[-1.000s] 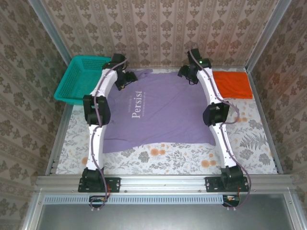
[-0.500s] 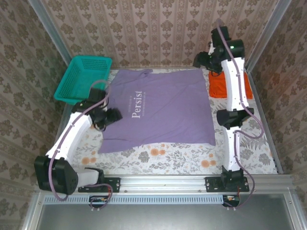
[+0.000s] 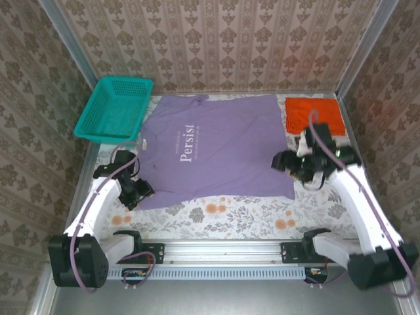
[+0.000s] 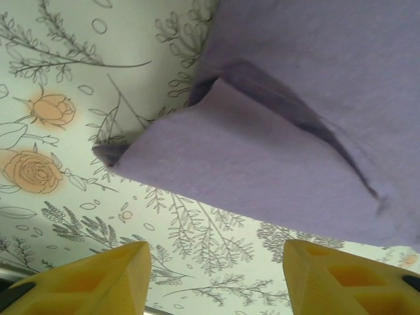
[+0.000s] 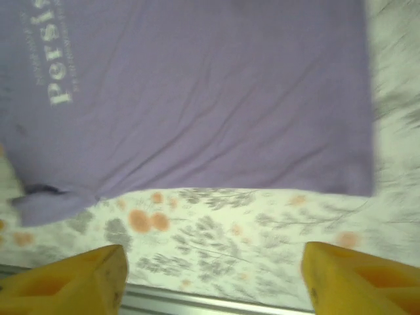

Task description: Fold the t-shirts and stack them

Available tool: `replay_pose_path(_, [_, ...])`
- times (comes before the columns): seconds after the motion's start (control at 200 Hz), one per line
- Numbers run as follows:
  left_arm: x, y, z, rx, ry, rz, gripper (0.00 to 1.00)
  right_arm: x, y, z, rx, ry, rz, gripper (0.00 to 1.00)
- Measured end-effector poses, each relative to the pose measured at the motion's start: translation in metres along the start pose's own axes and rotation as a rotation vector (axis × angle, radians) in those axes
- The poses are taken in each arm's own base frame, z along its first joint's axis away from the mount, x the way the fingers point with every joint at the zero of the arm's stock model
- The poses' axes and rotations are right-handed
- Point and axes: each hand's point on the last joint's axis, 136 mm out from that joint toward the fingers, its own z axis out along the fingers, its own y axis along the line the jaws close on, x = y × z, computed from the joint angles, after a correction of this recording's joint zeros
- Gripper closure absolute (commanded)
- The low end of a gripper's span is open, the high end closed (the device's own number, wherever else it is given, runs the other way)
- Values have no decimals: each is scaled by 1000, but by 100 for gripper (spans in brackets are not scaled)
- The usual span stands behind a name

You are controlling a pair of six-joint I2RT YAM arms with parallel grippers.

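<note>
**Floral tabletop, one limp tee left to fold**

Wallpapered panels enclose the table point(image 3: 249, 213). The left gripper point(image 3: 134, 191) hovers at the lavender tee's point(image 3: 223, 151) near-left sleeve point(image 4: 249, 164), fingers apart and empty. The tee lies spread flat. The right gripper point(image 3: 289, 164) sits over its right edge, wide and empty. The folded orange tee point(image 3: 314, 113) lies just past its far-right corner. The cloth looks light and floppy, so it is probably best pinched at the sleeve and hem corners.

Bare floral table point(image 3: 249, 216) runs free along six o'clock; the teal basket point(image 3: 115, 108) blocks eleven o'clock (the orange tee point(image 3: 314, 115) lies flat at one).
</note>
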Motion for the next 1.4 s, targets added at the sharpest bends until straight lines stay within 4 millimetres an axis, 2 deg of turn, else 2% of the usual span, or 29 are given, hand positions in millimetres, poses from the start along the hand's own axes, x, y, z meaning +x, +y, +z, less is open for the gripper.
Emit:
replay_pose_path(0.07, [4,1,5,-9,12,-9,48,29,-6,30,-57,39,30,38])
replay_pose_path(0.15, [9,2,15,-18,25,-26,51,45,-9,54,-79,68,47,40])
replay_pose_path(0.24, [13,5,27,-21,34,-53,54,47,-3,65,-112,58,48,40])
replay_pose_path(0.41, [12,5,47,-10,34,-116,59,42,15,70,-173,16,29,42])
replay_pose_path(0.55, [7,-1,64,-10,50,-149,74,39,17,76,-176,10,33,43])
replay_pose_path(0.675, [1,-9,67,-5,58,-148,100,39,14,80,-159,12,38,44])
replay_pose_path(0.86, [-10,-20,65,6,51,-139,100,36,11,81,-138,-9,42,45])
replay_pose_path(0.945, [-18,-29,58,17,45,-137,100,35,5,83,-101,-11,50,45])
replay_pose_path(1.2, [-71,-102,26,162,16,-116,100,29,-16,97,77,24,88,46])
replay_pose_path(1.24, [-81,-115,23,181,19,-113,95,27,-18,100,100,25,91,46])
replay_pose_path(1.315, [-100,-138,22,207,26,-109,92,24,-21,105,130,32,101,45])
replay_pose_path(1.37, [-115,-154,25,224,31,-104,76,22,-25,109,152,39,109,45])
replay_pose_path(1.4, [-121,-162,28,232,36,-99,62,21,-27,111,162,42,113,45])
